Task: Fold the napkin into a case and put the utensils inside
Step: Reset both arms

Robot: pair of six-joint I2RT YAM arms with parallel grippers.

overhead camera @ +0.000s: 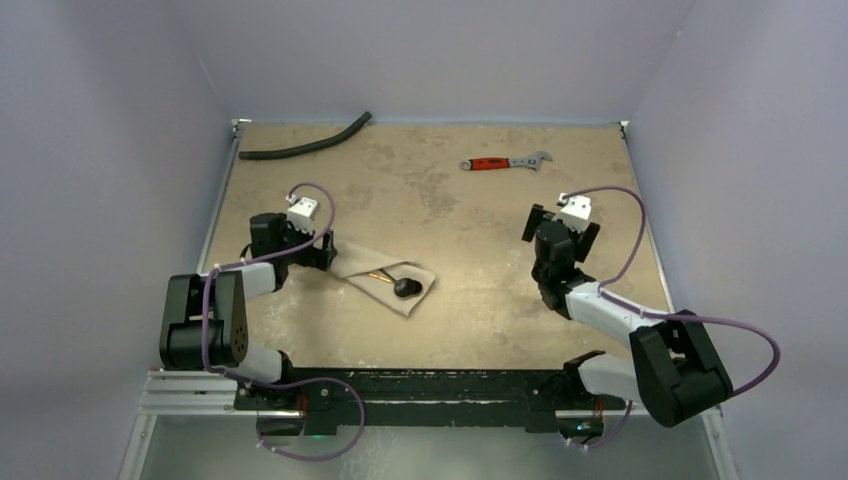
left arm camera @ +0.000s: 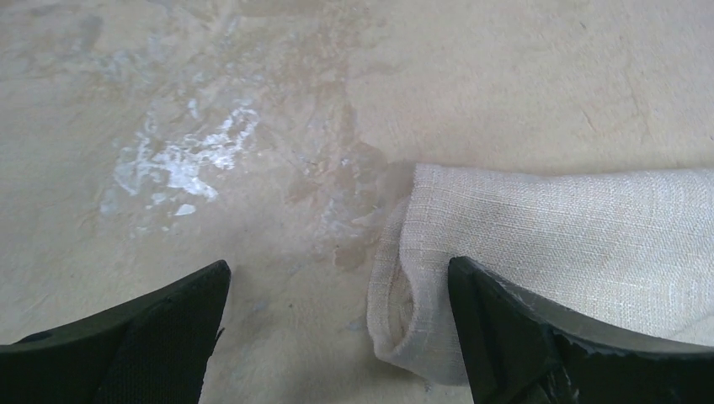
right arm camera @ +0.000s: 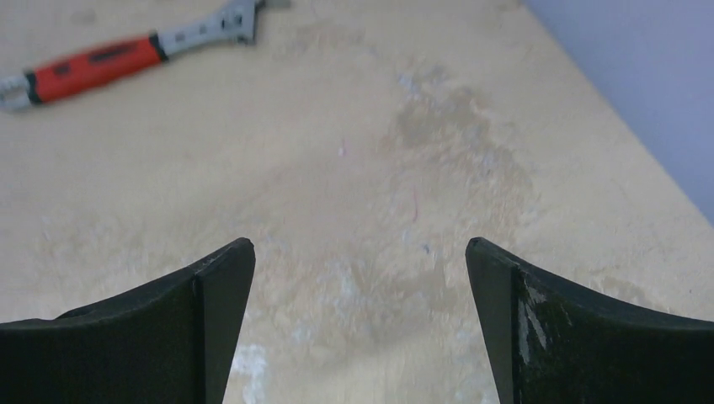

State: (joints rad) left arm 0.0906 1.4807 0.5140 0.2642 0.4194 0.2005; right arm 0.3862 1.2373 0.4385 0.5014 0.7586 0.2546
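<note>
The beige napkin (overhead camera: 388, 283) lies folded into a narrow slanted strip left of the table's middle. Thin gold utensils (overhead camera: 378, 272) show on it, and a dark rounded shape (overhead camera: 405, 288) sits at their right end. My left gripper (overhead camera: 322, 252) is low at the napkin's left end and open. In the left wrist view the rolled end of the napkin (left arm camera: 572, 227) lies inside the left gripper (left arm camera: 338, 263), close to the right finger (left arm camera: 505, 337), unsqueezed. My right gripper (overhead camera: 560, 225) hovers open over bare table on the right, nothing between its fingers (right arm camera: 358, 244).
A red-handled silver wrench (overhead camera: 505, 161) lies at the back right, also seen in the right wrist view (right arm camera: 109, 63). A curved black hose (overhead camera: 305, 148) lies at the back left. Walls close the table's left, right and far edges.
</note>
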